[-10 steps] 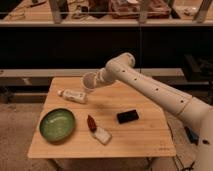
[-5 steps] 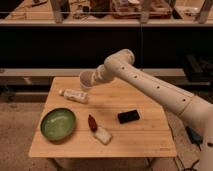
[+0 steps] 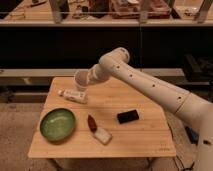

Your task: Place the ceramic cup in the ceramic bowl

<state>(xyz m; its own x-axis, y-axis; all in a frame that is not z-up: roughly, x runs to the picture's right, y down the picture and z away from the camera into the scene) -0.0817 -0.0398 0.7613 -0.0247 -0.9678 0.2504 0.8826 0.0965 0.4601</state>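
The ceramic cup (image 3: pixel 81 80), small and plain white, hangs in the air above the back left part of the wooden table (image 3: pixel 145 135), its mouth turned toward the camera. My gripper (image 3: pixel 88 78) is at the end of the white arm, which comes in from the right, and it is shut on the cup. The ceramic bowl (image 3: pixel 57 124), wide, green and shallow, rests on the table's front left corner, below and to the left of the cup.
A white tube with a printed label (image 3: pixel 72 95) lies just under the held cup. A red and white packet (image 3: pixel 97 130) lies right of the bowl, and a black block (image 3: pixel 128 116) sits mid-table. Dark shelving runs behind the table.
The arm has carried the cup a little to the left, toward the table's left side. The bowl and other items have stayed put.
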